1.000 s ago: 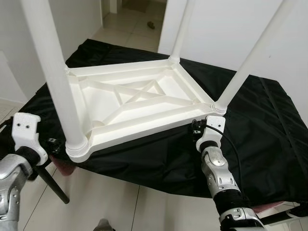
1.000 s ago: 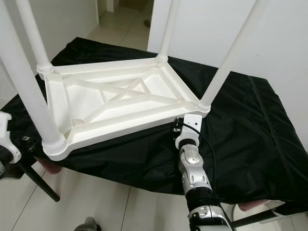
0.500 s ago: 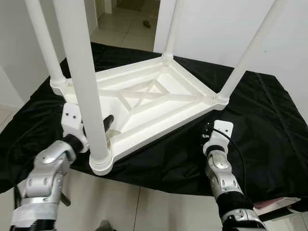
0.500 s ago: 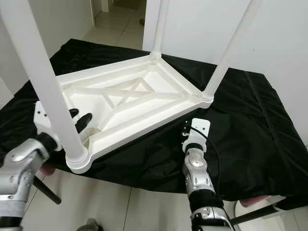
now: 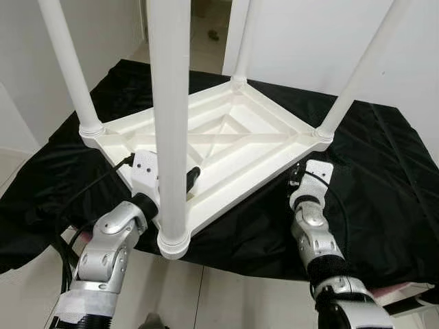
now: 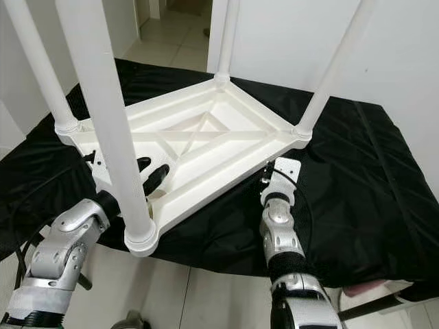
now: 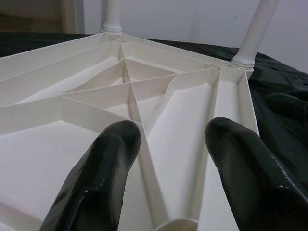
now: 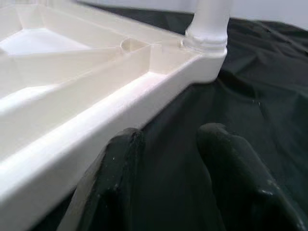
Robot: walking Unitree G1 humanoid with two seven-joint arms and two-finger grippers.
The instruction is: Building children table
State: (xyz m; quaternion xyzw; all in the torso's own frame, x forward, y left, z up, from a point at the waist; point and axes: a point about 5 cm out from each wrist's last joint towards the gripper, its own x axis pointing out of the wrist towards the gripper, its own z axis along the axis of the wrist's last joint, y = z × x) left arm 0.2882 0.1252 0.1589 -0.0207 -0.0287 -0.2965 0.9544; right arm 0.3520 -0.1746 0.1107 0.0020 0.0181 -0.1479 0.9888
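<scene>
White plastic table (image 5: 226,147) lies upside down on a black cloth (image 5: 384,178) that covers a bench, all four legs standing up; its underside with crossed ribs faces the head camera. The long axis of the top runs on a slant from the near corner in front of the left gripper (image 6: 152,171) toward the far corner on the right, so the near corner overhangs the cloth's front edge toward the robot. Nearest leg (image 5: 169,123) rises straight up just in front of the left wrist and partly hides that gripper in the left eye view. Left gripper reaches over the near rim, both black fingers (image 7: 103,171) spread apart above the ribbed underside, nothing between them; the wrist view shows a rib running between the two fingers and a round socket just below them. Right gripper (image 8: 166,180) sits low on the cloth just outside the table's right long edge (image 8: 110,113), fingers parted and holding nothing, one finger close against the rim, cannot tell if touching. From it the right corner leg (image 8: 208,21) stands ahead, beyond the fingertips, along the same rim. Judgement: both arms flank the near end, the left one nearer to the frame and already over it, the right beside the rim, so next move likely needs each gripper to close on its own rim to lift or flip the table.
</scene>
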